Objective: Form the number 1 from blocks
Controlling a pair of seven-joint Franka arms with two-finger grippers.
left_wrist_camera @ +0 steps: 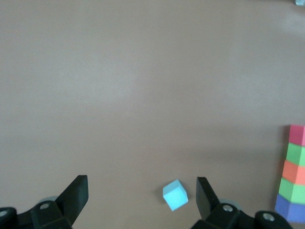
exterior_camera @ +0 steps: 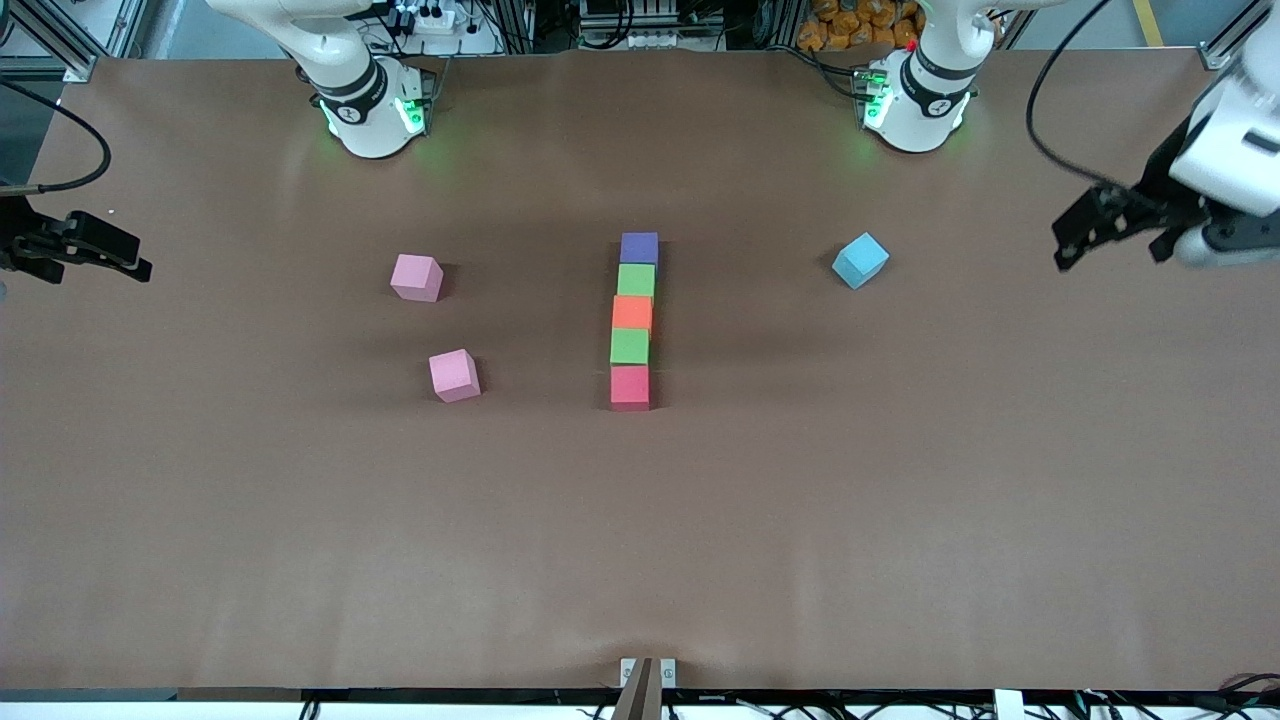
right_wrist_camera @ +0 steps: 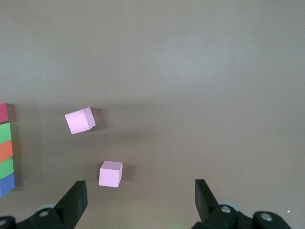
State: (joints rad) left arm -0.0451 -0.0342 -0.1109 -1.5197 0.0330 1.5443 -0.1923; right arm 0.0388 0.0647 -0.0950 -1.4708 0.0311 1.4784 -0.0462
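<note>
The blocks (exterior_camera: 632,320) sit mid-table in one straight column: purple block (exterior_camera: 639,247) farthest from the front camera, then green block (exterior_camera: 636,280), orange block (exterior_camera: 632,312), a second green cube (exterior_camera: 630,346), and red block (exterior_camera: 630,387) nearest, each touching the next. That reads as a "1" already, I'd say!

The left gripper (exterior_camera: 1110,232) hangs over the left arm's end of the table, jaws spread, holding nothing. The right gripper (exterior_camera: 85,252) hovers over the right arm's end, also released and empty.

The step in hand looks like a final check, and doing it well means keeping both arms clear so nothing nudges the line; the red cube sits a hair off-axis, hardly worth touching.

The count: five blocks in the column, two pink cubes (exterior_camera: 417,277) toward the right arm's end, one light blue cube (exterior_camera: 860,260) toward the left arm's end.
</note>
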